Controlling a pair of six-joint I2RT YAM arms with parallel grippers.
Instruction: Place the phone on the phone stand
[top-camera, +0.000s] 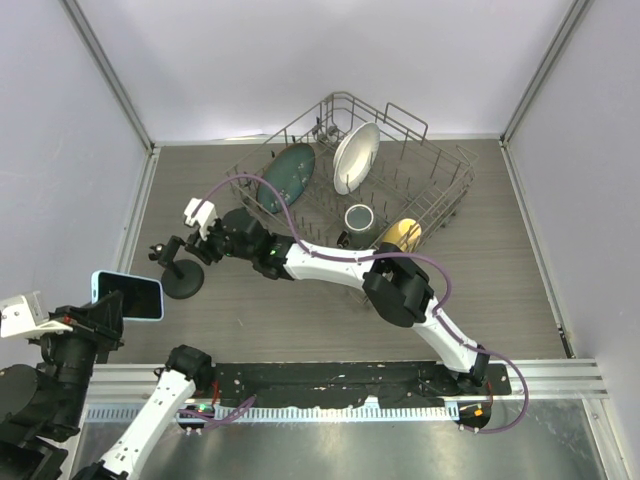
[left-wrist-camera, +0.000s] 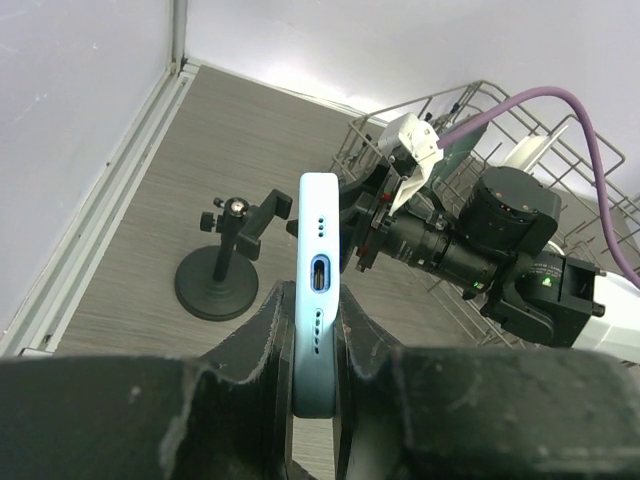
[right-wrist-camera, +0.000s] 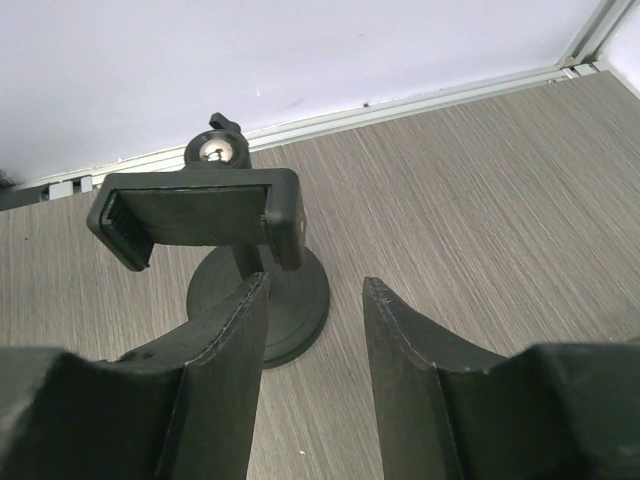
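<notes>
Left gripper (left-wrist-camera: 313, 300): pressed together on the lower end of the flat smartphone with black glossy screen and light blue rounded-corner case (top-camera: 128, 296). The phone is held off the table, edge-on in the left wrist view with the charging port facing the camera, at the far left and apart from the stand.

Small black phone stand with round disc base, short post and knobbed cradle (top-camera: 183, 278): stands on the grey wood-grain table (top-camera: 520, 290), just right of the phone. The cradle is empty; placement not yet done.

Right gripper (right-wrist-camera: 312, 290): fingers partly spread, bare table showing between them, nothing pinched. One finger sits just beside the stand's post and base; contact cannot be told.

Risks, as judged:
- The right arm reaches across the table to the stand, so both arms converge on one spot. A direct approach by the left could strike the right wrist.
- The stand looks light. A push from either gripper, or the phone pressed against the cradle jaws, could tip or slide it.
- The phone is gripped at one end only, so it may pivot or slip on contact.

Further right: a wire dish rack (top-camera: 450, 200) holds a teal plate (top-camera: 288, 175), a white plate (top-camera: 356, 155), a small grey cup (top-camera: 358, 217) and a gold item (top-camera: 398, 235) of unclear kind. The rack lies behind the right arm and off the phone's path.
</notes>
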